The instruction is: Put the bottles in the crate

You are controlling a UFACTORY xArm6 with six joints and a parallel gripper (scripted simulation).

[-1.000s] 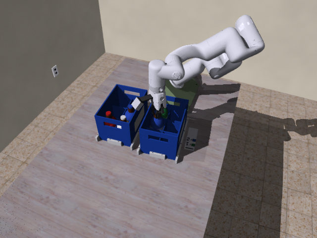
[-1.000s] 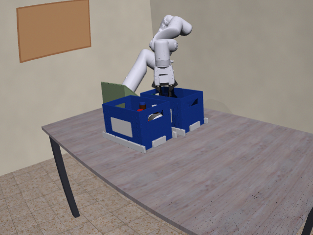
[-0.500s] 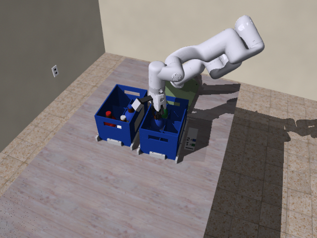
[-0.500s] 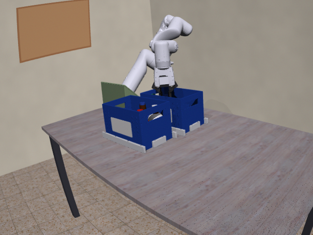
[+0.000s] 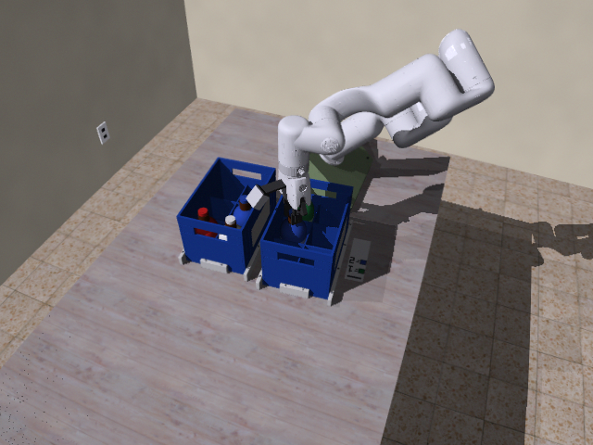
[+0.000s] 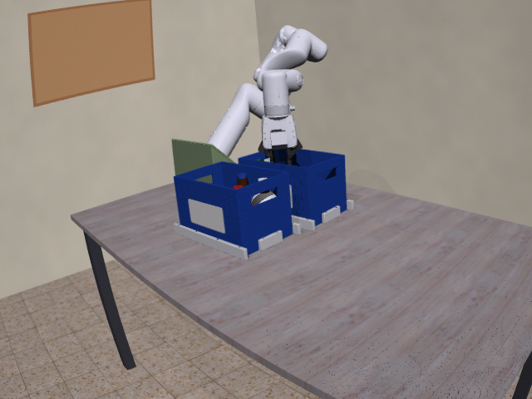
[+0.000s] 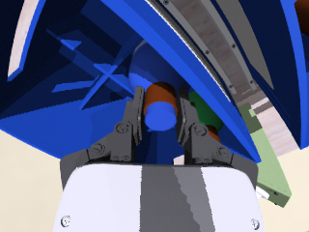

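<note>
My gripper (image 5: 295,213) is shut on the neck of a blue-label bottle (image 5: 293,230) with a blue cap (image 7: 160,116), lowered inside the right blue crate (image 5: 307,239). In the wrist view my fingers clamp the brown neck, and the bottle body hangs into a cell of the crate. A green-label bottle (image 5: 308,210) stands in the same crate just behind my gripper, also in the wrist view (image 7: 205,111). The left blue crate (image 5: 220,220) holds a red-cap bottle (image 5: 203,213), a white-cap bottle (image 5: 230,221) and a blue-label bottle (image 5: 244,206). The pick list (image 5: 358,260) lies right of the right crate.
A green panel (image 5: 341,170) stands behind the crates near the arm's base. White stops (image 5: 214,264) edge both crates. In the exterior view the crate with the bottles (image 6: 233,204) is nearer and the other crate (image 6: 315,184) stands behind it.
</note>
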